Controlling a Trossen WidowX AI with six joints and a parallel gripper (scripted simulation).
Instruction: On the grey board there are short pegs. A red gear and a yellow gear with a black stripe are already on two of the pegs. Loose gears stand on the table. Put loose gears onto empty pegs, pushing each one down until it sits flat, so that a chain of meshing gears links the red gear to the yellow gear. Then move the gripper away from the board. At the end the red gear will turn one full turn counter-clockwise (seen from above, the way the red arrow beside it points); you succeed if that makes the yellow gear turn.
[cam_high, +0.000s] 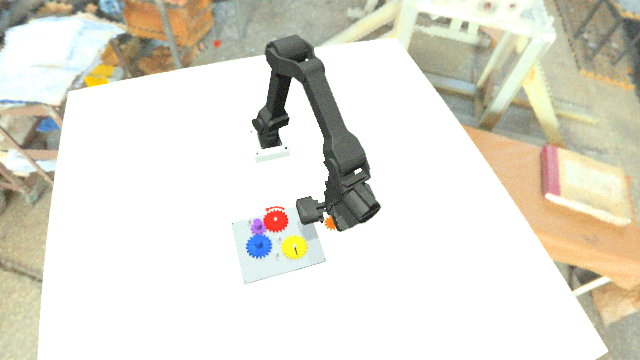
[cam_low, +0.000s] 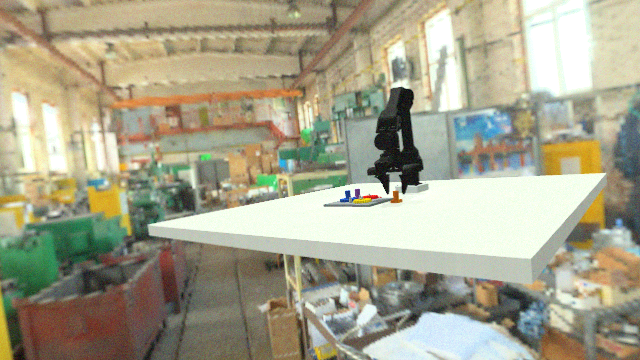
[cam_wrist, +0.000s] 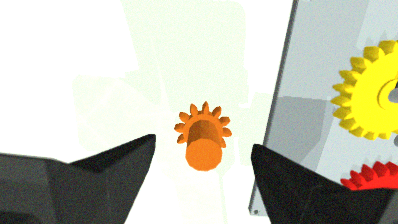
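My gripper (cam_low: 396, 192) (cam_wrist: 204, 145) is open, its fingers on either side of the orange gear (cam_high: 330, 223) (cam_low: 396, 198) (cam_wrist: 204, 155). That small gear stands upright on the table beside the grey board (cam_high: 260, 272) (cam_wrist: 310, 40), its handle between the fingertips without visible contact. On the board are the red gear (cam_high: 275, 226) (cam_wrist: 380, 175) and the yellow gear (cam_high: 290, 246) (cam_wrist: 367, 100). A small purple gear (cam_high: 258, 227) (cam_low: 357, 192) sits beside the red gear, and a large blue gear (cam_high: 259, 250) (cam_low: 347, 194) next to it. A gap with empty pegs separates blue from yellow.
The board's near edge lies close to one finger in the wrist view. The red arrow (cam_high: 267, 209) is beside the red gear. The arm's white base (cam_high: 272, 154) stands behind the board on the table (cam_high: 400, 300).
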